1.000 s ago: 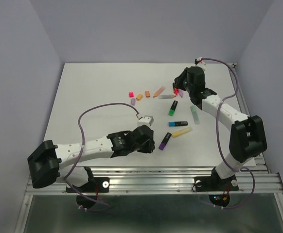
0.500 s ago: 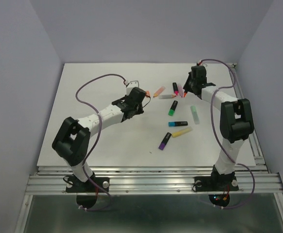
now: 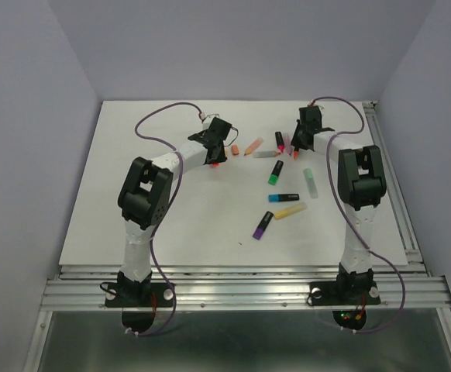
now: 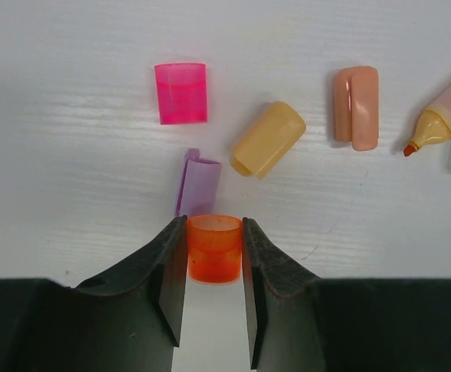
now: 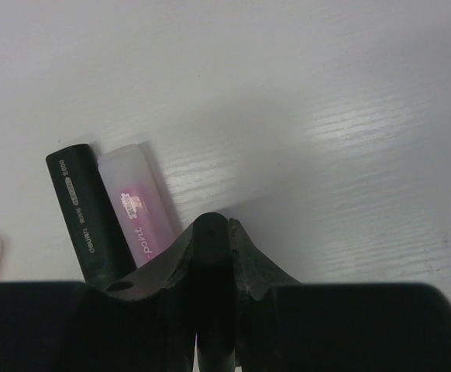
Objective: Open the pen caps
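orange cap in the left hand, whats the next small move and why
Probably open the left hand and release the orange cap here. The cap is clamped between the fingers with no pen attached, so it is already off, and it sits right next to the loose lilac cap, pink cap and yellow cap on the table, where removed caps seem to be gathered.

Caps [image 4: 180,93]: five in left wrist view, all different colours. Pens [image 3: 275,173]: about nine. Arms [image 3: 180,159]: two.

White bench [image 3: 210,225] fills the centre; lilac walls [image 3: 233,46] stand from 9 through 12 to 3 o'clock; metal rail [image 3: 249,288] at 6.
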